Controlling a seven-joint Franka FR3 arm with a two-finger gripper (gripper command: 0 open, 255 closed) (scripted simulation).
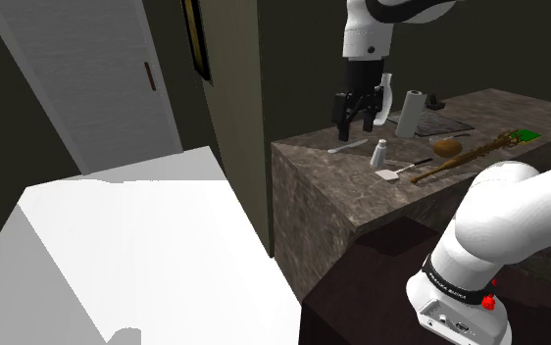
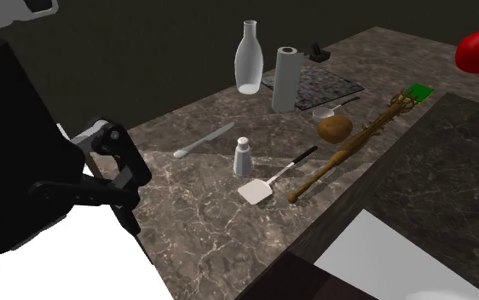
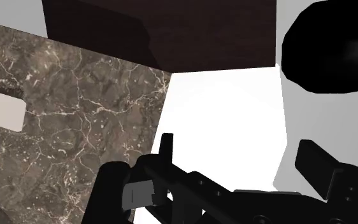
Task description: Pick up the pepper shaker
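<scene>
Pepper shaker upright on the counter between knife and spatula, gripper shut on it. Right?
Not quite. The gripper is open and apart from the pepper shaker, hanging by the edge of the counter, as the second exterior view shows. The shaker does stand upright between the knife and the spatula.

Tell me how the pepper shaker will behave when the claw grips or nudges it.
The pepper shaker stands upright, tall for its narrow base, so a nudge near the top would probably tip it. Its rounded, smooth-looking body may slip or roll once down. It looks small beside the spatula, so likely light.
</scene>
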